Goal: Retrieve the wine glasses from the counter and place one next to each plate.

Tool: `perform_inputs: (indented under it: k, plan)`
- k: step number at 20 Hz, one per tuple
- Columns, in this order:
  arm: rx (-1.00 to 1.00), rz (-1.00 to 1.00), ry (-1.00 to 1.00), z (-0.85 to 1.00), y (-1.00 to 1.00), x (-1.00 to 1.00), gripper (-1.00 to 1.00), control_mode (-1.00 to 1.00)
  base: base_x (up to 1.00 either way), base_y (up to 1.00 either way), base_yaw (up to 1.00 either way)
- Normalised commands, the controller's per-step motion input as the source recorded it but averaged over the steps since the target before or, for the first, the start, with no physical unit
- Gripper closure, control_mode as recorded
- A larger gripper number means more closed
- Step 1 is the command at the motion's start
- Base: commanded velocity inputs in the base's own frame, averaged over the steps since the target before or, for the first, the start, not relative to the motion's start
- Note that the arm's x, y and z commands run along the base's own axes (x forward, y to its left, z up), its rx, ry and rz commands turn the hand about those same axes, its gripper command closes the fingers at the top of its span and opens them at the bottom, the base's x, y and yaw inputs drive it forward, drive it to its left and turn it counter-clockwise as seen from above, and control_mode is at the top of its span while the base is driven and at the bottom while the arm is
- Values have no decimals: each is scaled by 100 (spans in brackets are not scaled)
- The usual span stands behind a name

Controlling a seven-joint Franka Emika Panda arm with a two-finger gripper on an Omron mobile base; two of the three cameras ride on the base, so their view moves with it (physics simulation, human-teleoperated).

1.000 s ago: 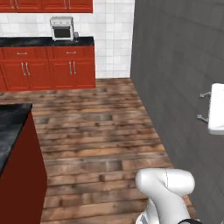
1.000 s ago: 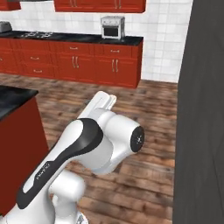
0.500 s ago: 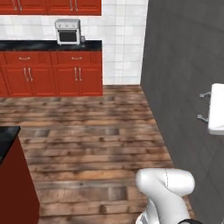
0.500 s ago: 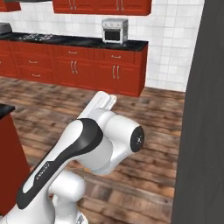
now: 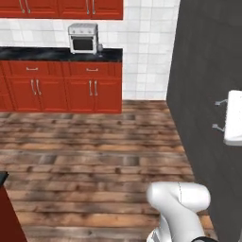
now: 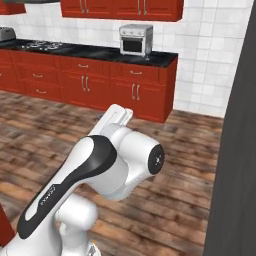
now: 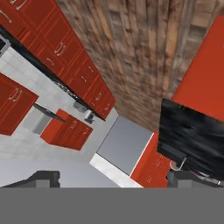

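The counter [image 5: 61,54], a black veined top over red cabinets with silver handles, is seen across the wooden floor [image 5: 94,151], well apart from the robot. A toaster oven [image 5: 83,38] stands toward the right end of that counter, set back against the tiled wall. Just beside the oven's right side, near the counter's right-hand corner, a small clear object [image 5: 100,49] is noted; it is judged to be one of the wine glasses, though it is too small for the stem or foot to be made out, and a second glass cannot be told apart. In the right base view the same spot [image 6: 147,56] is found at the oven's right, close to the counter's front edge.

The gripper [image 7: 113,179] is seen in the hand view with its two dark fingertips [image 7: 41,177] standing wide apart at the bottom of the picture. Nothing is held between them. The hand is tilted, so floor, cabinets and a black-topped surface [image 7: 192,135] appear rolled over.

No plate is identified with certainty in any view.

Progress is assessed as at the earliest stage. No glass has been picked up and none has been set down. Outstanding items, as judged: closing on the counter's right end, grasping the first glass by the oven, carrying it to a plate, then the same for the second. The glasses are expected to be light and easily tipped, so a gentle grip is recommended.
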Motion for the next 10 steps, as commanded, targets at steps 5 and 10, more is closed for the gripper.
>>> perform_inputs:
  k: [5, 10]
  plan:
    - [0, 0, 0, 0, 0, 0, -100, 100, 100, -13, 12]
    - [0, 0, 0, 0, 0, 0, -100, 100, 100, -2, 4]
